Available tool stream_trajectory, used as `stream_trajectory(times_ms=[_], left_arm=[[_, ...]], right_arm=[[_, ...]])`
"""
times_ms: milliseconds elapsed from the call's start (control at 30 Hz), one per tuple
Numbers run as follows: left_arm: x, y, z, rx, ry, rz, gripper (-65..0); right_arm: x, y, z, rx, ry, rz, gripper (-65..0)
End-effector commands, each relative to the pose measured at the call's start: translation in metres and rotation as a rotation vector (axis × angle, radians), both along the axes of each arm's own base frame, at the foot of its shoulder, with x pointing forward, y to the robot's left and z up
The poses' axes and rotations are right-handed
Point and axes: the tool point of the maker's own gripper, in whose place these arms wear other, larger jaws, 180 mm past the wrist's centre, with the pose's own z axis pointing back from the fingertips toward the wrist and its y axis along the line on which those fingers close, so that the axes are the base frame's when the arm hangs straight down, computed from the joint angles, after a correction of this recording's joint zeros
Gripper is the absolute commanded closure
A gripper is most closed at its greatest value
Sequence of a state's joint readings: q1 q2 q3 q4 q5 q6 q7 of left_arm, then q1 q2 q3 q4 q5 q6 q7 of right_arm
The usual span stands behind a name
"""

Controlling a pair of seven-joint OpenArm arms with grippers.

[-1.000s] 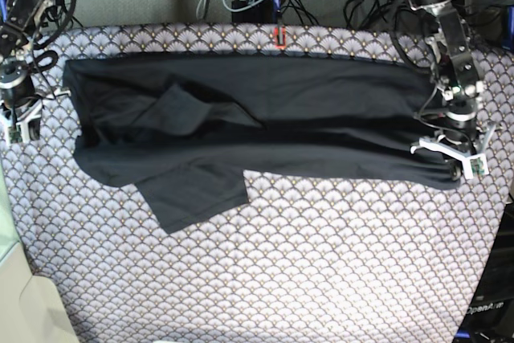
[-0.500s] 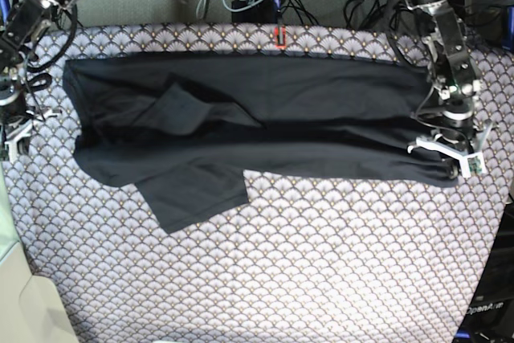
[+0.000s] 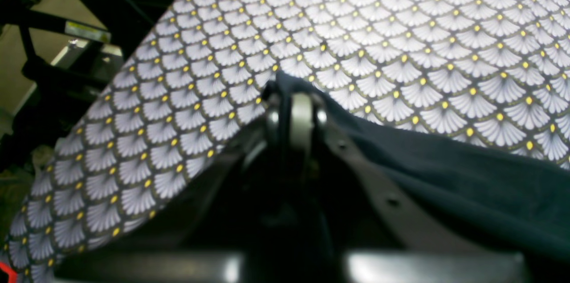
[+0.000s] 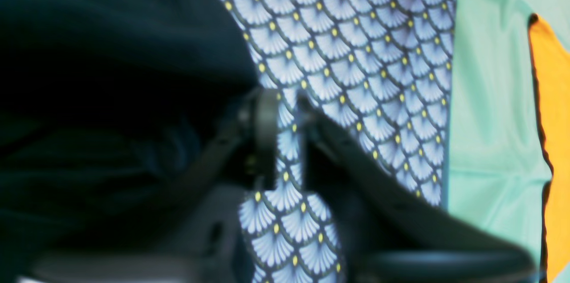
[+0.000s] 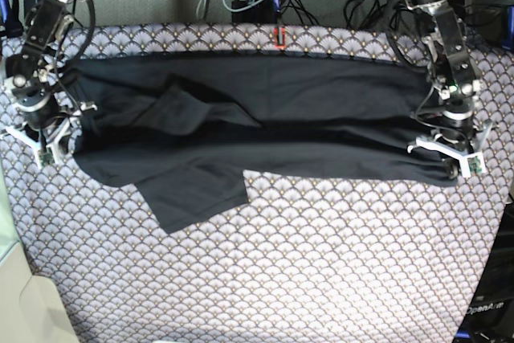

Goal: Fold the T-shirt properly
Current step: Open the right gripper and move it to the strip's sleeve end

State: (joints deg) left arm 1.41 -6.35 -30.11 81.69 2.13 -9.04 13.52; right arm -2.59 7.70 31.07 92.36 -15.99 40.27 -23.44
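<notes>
The T-shirt (image 5: 265, 122) lies spread across the far half of the patterned table (image 5: 321, 263). The left hand (image 3: 296, 114) pinches its edge; the right hand (image 4: 287, 116), slightly parted, grips nothing beside the shirt's other end.

I see my left gripper (image 3: 296, 107) clamped on a corner of the dark T-shirt (image 3: 467, 176), which trails right across the scallop-patterned cloth (image 3: 401, 20).
</notes>
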Motion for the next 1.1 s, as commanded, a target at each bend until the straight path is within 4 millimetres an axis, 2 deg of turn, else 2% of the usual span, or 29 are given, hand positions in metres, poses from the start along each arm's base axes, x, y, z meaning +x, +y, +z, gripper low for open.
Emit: stream_trajectory(times_ms=[0,100,200,467,567,733,833,933,1067], left_arm=[[0.007,0.004,0.017,0.023,-0.052,-0.001,0.0],[0.007,0.005,0.017,0.024,-0.053,0.002,0.0],[0.007,0.005,0.017,0.024,-0.053,0.002,0.0],[0.008,0.004,0.018,0.024,-0.054,-0.001,0.0],[0.008,0.004,0.017,0.022,-0.054,0.002,0.0],[0.008,-0.002,0.015,0.012,-0.053,0.002,0.0],[0.009,-0.005,0.014,0.006,-0.055,0.000,0.0],[0.010,-0.007,0.014,0.000,-0.057,0.000,0.0],[0.009,-0.007,0.013,0.000,-0.055,0.002,0.0]], right_arm=[[0.009,-0.002,0.016,-0.006,-0.058,0.005,-16.2],[0.015,-0.002,0.022,0.000,-0.080,0.001,-25.7],[0.020,-0.003,0.027,0.000,-0.095,-0.002,-29.4],[0.027,-0.001,0.035,-0.001,-0.119,0.003,-29.5],[0.027,0.004,0.030,0.016,-0.100,-0.012,-29.5],[0.031,0.000,0.028,0.016,-0.047,-0.048,-29.5],[0.036,0.002,0.031,0.035,-0.051,-0.052,-29.6],[0.040,-0.002,0.034,0.025,-0.025,-0.075,-29.6],[0.035,-0.013,0.031,0.004,0.051,-0.116,-29.7]])
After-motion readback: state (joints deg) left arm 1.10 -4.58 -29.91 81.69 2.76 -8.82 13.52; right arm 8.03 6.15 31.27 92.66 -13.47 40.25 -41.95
